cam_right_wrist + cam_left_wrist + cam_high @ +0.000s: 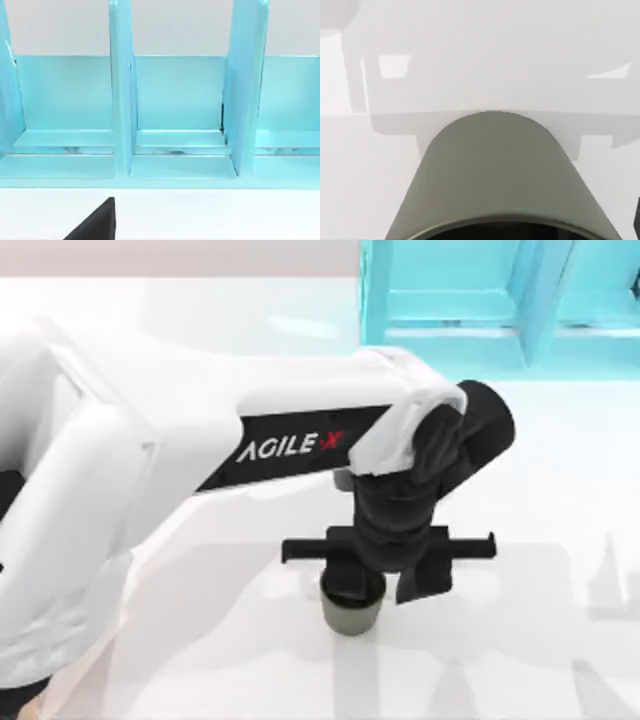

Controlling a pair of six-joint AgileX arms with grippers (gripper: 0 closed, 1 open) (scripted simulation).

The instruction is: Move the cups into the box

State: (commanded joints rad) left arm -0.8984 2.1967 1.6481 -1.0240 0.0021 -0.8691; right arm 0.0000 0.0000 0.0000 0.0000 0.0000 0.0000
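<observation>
While the left arm (200, 470) reaches in from the table's left side, it stretches across to the middle of the top view. Its white forearm carries the AgileX lettering on a black band.

Left gripper (390, 580): hangs at the end of that arm, pointing down at the table (530, 640). Its black crossbar lies left-to-right just above the olive cup (352, 615). One dark part of the claw drops down just beside the cup on its right, with a narrow strip of table showing between them. The cup's upper rim is partly covered by the claw body. How far the claw is open, and whether it has hold of the cup, I cannot tell.

Olive cup: stands upright on the white table near the middle, a little toward the near edge and directly under the left gripper. In the left wrist view the cup (495, 175) is very close, with its grey-green wall and the dark curve of its mouth at the edge. Soft grey shadows of the gripper lie on the table behind it.

Shelf (480, 300): turquoise, at the far right of the table, well apart from the cup.

Right arm: parked facing the shelf (175, 95), whose upright dividers and compartments stand on the white table. A black wedge of the right gripper (95, 222) shows at the near edge. Its opening cannot be told.
</observation>
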